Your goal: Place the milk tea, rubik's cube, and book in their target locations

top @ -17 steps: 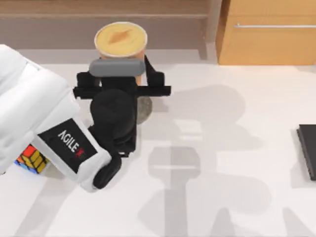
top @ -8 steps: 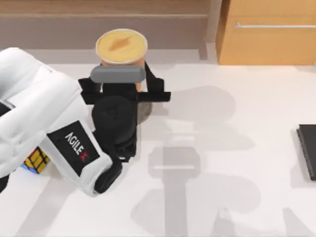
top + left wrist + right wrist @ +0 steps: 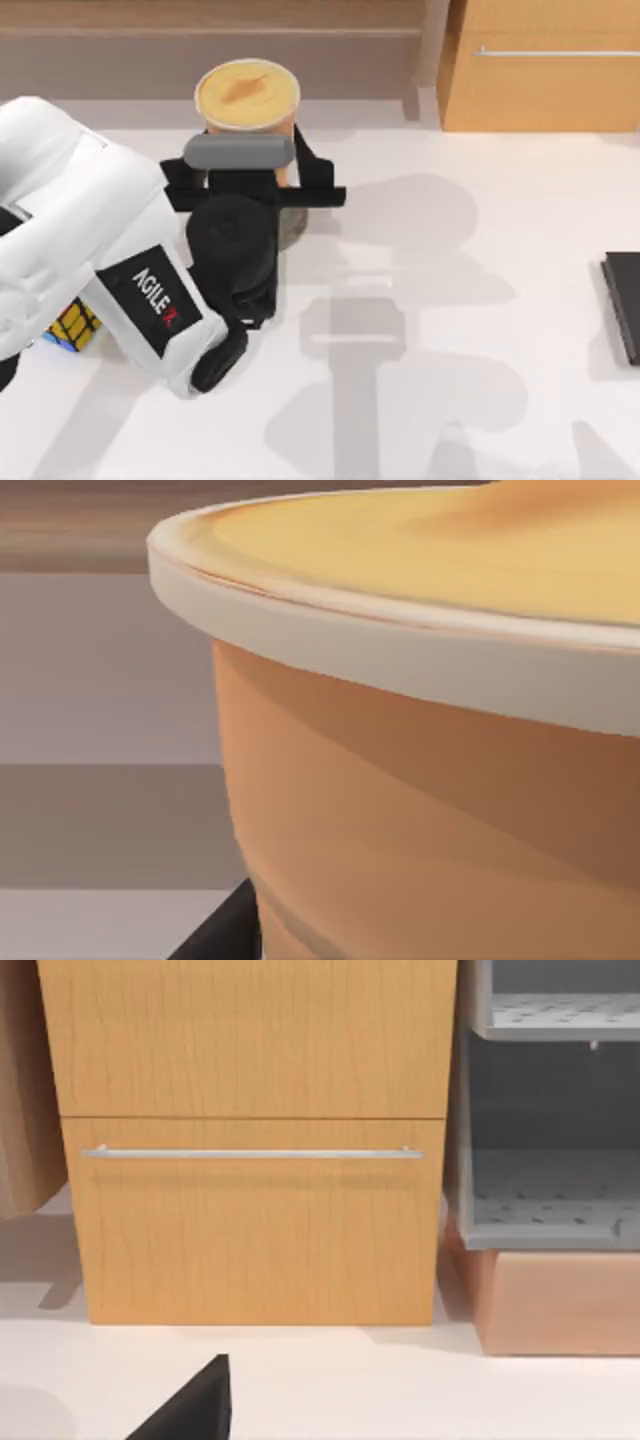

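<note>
Orange-tan, one milk tea (image 3: 247,97) is at 11 o'clock above the surface (image 3: 460,300), grasped by the left hand (image 3: 250,165). One rubik's cube (image 3: 73,325) sits at 8 o'clock. Nothing moved since half a second ago.

- The top view looks down on the white table (image 3: 480,300) from above.
- The left wrist view sits very close to the milk tea (image 3: 430,780), seen from the side.
- The right wrist view faces level toward the wooden cabinet (image 3: 250,1140), sharing it with the top view (image 3: 545,65).
</note>
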Controlling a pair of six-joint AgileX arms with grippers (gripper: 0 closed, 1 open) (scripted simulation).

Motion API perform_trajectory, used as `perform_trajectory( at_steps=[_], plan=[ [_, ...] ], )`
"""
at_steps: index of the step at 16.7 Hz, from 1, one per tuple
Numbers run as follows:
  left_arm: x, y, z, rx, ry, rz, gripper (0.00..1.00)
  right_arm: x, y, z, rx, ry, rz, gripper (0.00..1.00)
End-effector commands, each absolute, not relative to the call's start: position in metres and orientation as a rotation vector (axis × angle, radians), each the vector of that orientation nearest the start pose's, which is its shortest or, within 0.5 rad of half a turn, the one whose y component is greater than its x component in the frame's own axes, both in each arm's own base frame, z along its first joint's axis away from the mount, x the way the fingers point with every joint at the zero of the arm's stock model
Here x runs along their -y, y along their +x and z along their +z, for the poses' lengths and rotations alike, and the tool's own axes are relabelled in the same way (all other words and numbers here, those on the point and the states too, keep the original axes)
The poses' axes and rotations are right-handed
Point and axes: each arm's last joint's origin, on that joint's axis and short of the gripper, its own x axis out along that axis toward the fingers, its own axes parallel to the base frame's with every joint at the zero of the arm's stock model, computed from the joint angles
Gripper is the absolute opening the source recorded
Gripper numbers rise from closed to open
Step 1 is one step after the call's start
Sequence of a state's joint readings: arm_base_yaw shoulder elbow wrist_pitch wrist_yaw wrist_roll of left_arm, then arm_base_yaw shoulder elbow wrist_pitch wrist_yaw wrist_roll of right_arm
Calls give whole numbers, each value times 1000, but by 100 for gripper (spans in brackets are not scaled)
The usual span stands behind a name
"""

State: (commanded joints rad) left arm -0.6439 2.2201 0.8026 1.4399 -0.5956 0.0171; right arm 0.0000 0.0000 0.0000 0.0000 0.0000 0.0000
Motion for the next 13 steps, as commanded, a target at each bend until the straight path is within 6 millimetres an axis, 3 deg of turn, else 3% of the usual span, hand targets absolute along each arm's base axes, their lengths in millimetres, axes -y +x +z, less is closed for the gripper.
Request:
perform_trajectory(
  at_steps=[4,13],
  plan=[
    [208,312,78,11,-6,-23,98,1,106,160,0,0,0,100],
    [208,312,78,11,-6,-21,100,1,106,160,0,0,0,100]
  ],
)
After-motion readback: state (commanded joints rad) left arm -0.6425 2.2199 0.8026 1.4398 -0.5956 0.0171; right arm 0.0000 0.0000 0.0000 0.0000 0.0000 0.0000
